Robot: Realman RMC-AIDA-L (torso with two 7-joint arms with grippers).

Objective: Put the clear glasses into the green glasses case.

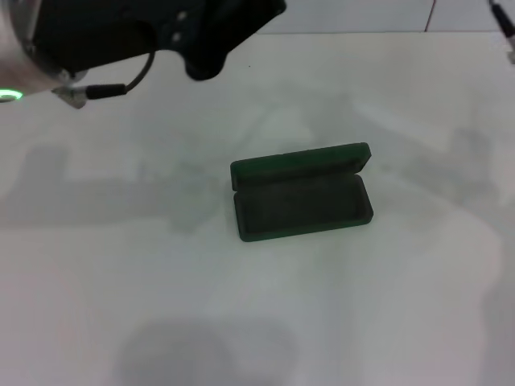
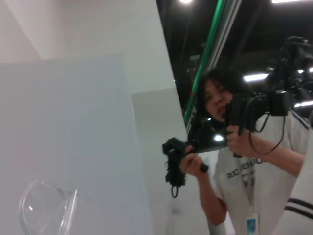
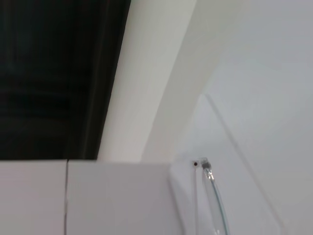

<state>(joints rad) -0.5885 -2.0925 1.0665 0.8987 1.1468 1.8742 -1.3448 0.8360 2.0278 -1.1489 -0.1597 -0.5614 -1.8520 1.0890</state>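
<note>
One left arm, black and silver with a green ring light, sits high in the head view, beyond the case and to its left. Its claw, the left gripper [image 1: 205, 48], appears only as a dark block well clear of the case, and whether it is spread or pressed together cannot be told. One white table [image 1: 386, 305] carries the case near its middle. One green glasses case [image 1: 302, 205] lies open on the table with its long side running across the view. Its lid [image 1: 298, 165] stands up along the far edge, and its dark lining is exposed across the whole tray. One right arm [image 1: 504, 28] shows only as a thin sliver with a cable at the far corner, beyond the case and to its right; its claw is out of view. One pair of clear glasses [image 2: 44, 210] does not appear in the head view. The left wrist view shows a curved transparent lens close to the camera against a pale surface, and the right wrist view shows a clear arm with a small hinge [image 3: 211, 196]. At least one claw appears to hold them, but whether both do cannot be told. One person [image 2: 254, 161] in a white shirt with a badge stands in the background of the left wrist view, holding black handheld devices.
</note>
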